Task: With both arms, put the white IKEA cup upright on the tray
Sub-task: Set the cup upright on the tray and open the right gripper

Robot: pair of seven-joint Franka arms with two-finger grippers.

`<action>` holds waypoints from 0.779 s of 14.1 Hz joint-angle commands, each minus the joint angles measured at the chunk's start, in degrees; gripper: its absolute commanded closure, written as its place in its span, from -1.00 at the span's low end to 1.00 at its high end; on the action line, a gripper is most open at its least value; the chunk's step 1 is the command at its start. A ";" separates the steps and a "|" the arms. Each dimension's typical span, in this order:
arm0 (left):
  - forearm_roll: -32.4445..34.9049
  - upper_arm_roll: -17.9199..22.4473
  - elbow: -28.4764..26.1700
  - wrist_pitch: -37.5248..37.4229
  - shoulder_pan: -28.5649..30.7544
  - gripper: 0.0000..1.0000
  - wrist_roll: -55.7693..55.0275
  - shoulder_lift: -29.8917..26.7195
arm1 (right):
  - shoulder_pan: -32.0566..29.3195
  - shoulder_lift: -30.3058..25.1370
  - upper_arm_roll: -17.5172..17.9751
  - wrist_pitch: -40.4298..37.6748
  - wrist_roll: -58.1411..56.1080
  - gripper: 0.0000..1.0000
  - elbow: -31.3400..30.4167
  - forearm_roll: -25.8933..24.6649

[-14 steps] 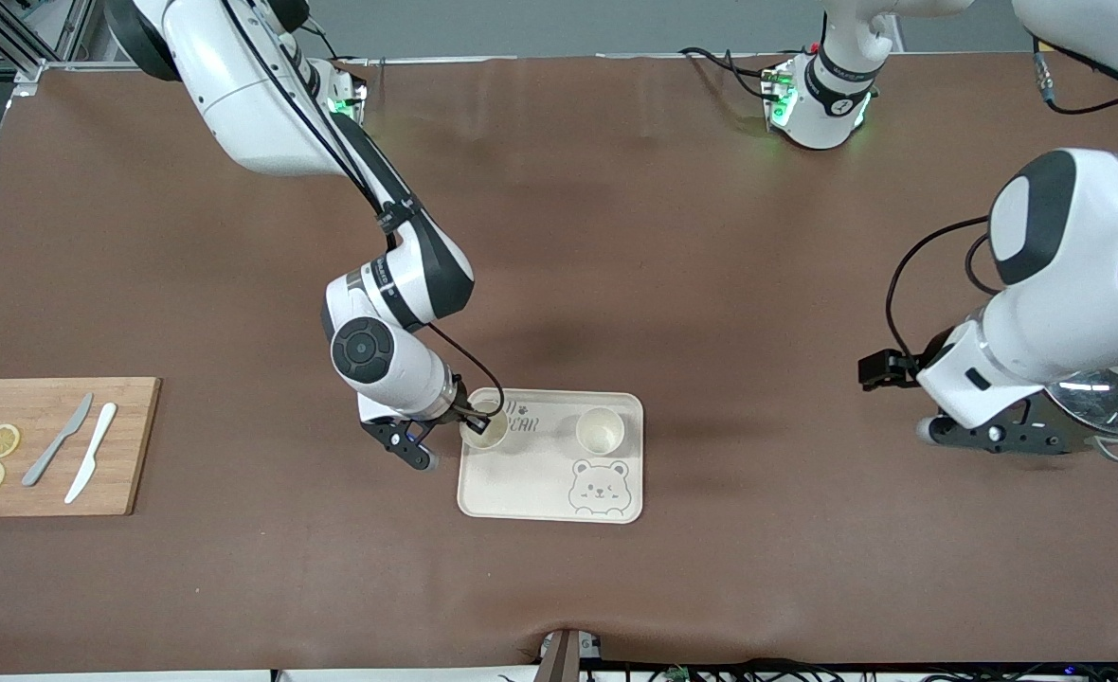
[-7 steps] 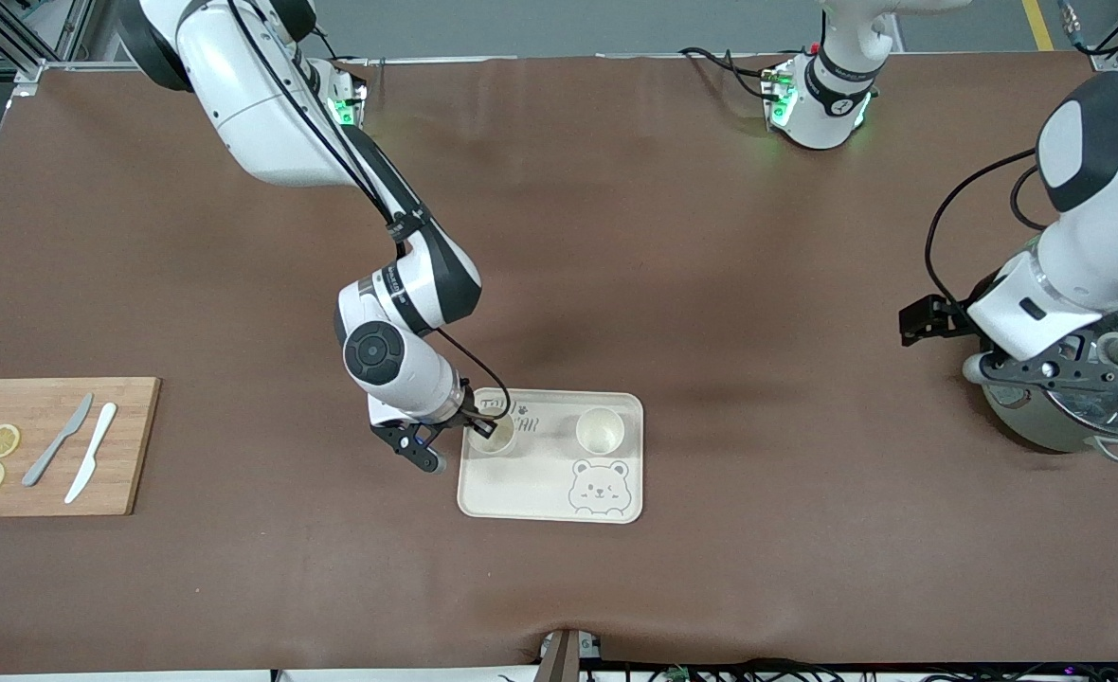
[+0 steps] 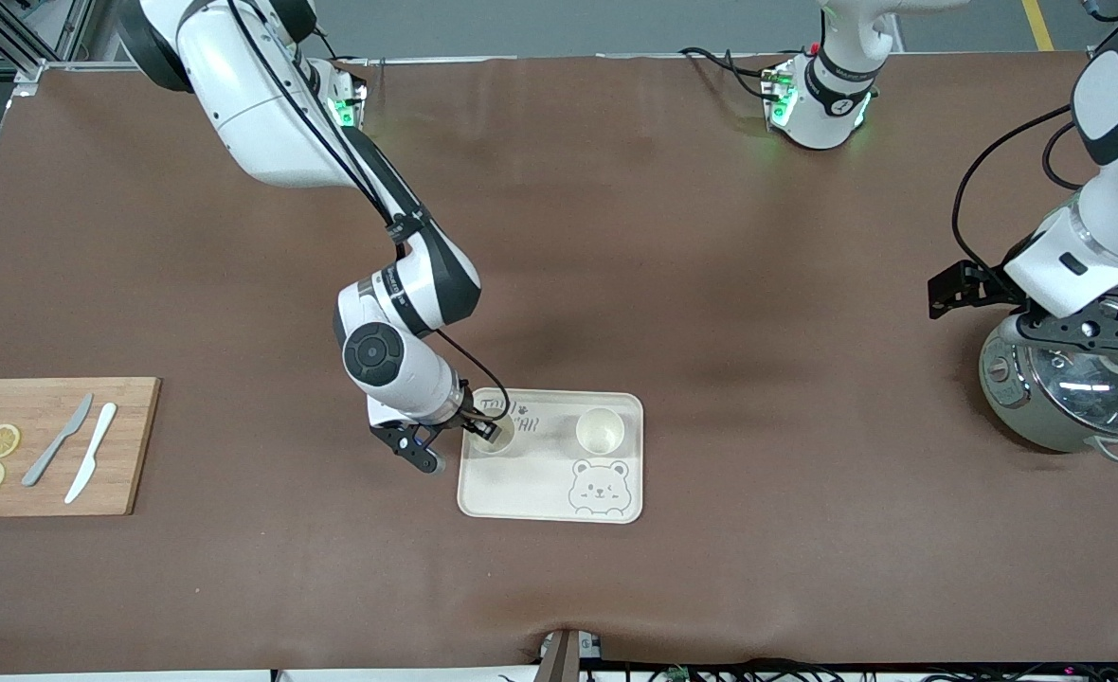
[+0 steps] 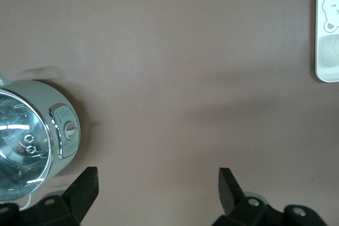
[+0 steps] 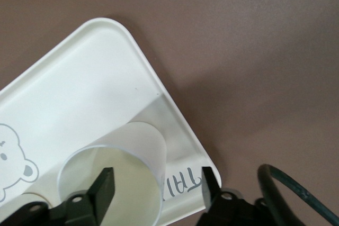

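Brown surface (image 3: 673,237), with the tray (image 3: 540,488) sitting near the middle. Two cups are upright on it: one (image 3: 600,431) standing free, the other (image 3: 490,438) at the corner toward the right arm's end. The right gripper (image 3: 453,445) has its jaws released around that cup's wall. The left gripper (image 4: 158,183) hangs spread open above the pot (image 3: 1066,398).

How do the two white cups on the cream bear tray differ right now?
The white cup toward the right arm's end is beside the tray's lettering, the open right gripper straddling its wall; the other white cup stands free. Both are upright. The open left gripper waits by the metal pot.
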 commanded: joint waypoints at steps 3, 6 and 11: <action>-0.05 -0.51 -5.83 3.09 1.72 -1.00 2.81 -4.37 | 0.31 -1.07 -0.47 -8.91 0.57 -1.00 4.21 -4.20; -0.31 -0.51 -8.22 4.68 2.43 -1.00 2.81 -5.26 | -1.18 -1.16 -0.64 -21.98 0.22 -1.00 11.76 -3.94; -0.57 -0.51 -8.22 4.59 2.34 -1.00 -0.87 -6.57 | -6.53 -5.45 -0.12 -28.80 -0.49 -1.00 14.96 -3.15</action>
